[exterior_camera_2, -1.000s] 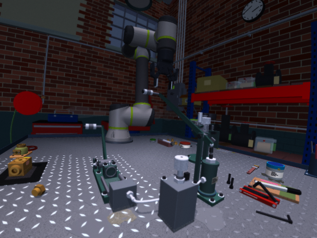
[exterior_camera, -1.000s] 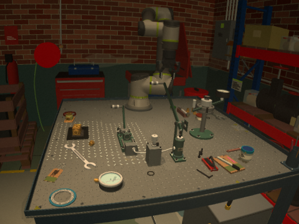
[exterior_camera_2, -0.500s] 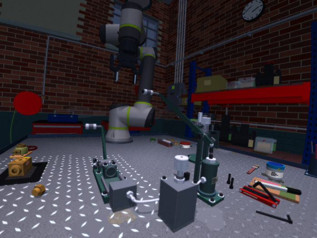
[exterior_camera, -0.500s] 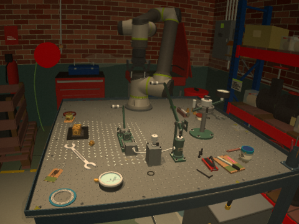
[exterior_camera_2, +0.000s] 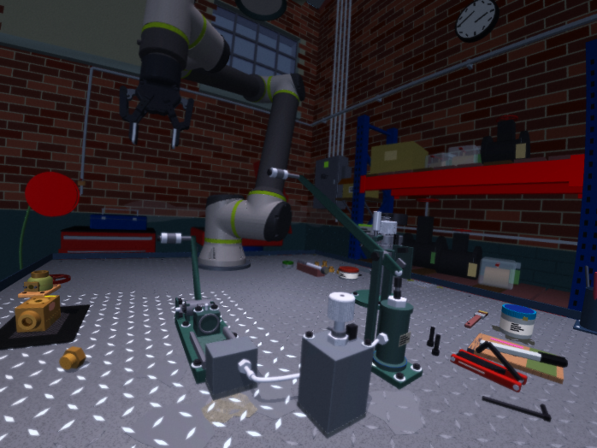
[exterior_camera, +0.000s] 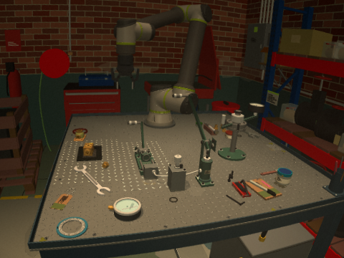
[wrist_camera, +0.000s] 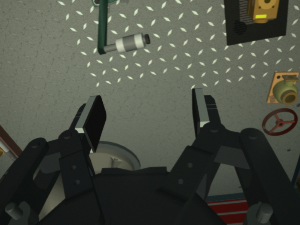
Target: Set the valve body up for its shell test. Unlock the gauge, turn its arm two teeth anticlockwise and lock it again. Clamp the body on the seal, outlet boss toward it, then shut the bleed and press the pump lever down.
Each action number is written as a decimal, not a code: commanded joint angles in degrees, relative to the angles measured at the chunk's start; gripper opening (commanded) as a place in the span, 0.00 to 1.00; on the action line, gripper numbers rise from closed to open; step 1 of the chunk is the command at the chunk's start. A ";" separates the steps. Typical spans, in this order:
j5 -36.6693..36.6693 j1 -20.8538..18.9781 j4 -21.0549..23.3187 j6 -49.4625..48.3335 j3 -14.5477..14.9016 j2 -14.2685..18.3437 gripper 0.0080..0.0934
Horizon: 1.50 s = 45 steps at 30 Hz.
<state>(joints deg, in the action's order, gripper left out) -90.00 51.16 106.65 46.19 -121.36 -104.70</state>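
My gripper [exterior_camera: 124,85] [exterior_camera_2: 153,136] [wrist_camera: 147,109] hangs open and empty, high above the back left of the table. The brass valve body [exterior_camera: 88,148] [exterior_camera_2: 37,313] [wrist_camera: 261,11] sits on a black mat at the table's left, well forward of and below me. The green clamp fixture [exterior_camera: 145,161] [exterior_camera_2: 205,323] stands mid-table with its handle [exterior_camera: 135,122] [exterior_camera_2: 171,237] [wrist_camera: 126,43] raised. The grey block with the knurled bleed knob [exterior_camera: 177,159] [exterior_camera_2: 341,306] is to its right, and beside that the pump with its long lever [exterior_camera: 195,114] [exterior_camera_2: 332,212] up. The gauge stand [exterior_camera: 234,134] [exterior_camera_2: 383,231] is at the back right.
A tub with a blue lid [exterior_camera: 284,175] [exterior_camera_2: 517,320] stands at the right beside hex keys and a marker. A wrench [exterior_camera: 92,179], a dial gauge [exterior_camera: 127,206], a brass plug [exterior_camera: 105,165] [exterior_camera_2: 72,358] and a red handwheel [wrist_camera: 278,121] lie on the table's left half.
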 commanded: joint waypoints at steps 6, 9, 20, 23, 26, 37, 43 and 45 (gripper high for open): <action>0.00 4.21 0.70 -4.24 1.97 2.59 0.76; 0.00 5.98 1.00 -6.01 2.97 3.89 0.76; 0.00 10.51 1.72 -10.54 6.29 7.91 0.76; 0.00 11.29 1.82 -11.32 7.00 8.72 0.76; 0.00 11.90 1.90 -11.94 7.60 9.39 0.76; 0.00 13.06 2.03 -13.09 8.79 10.71 0.76; 0.00 13.20 2.04 -13.22 8.93 10.87 0.76; 0.00 13.20 2.04 -13.23 8.94 10.88 0.76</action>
<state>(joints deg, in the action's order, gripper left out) -90.00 64.38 108.68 32.95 -112.47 -93.79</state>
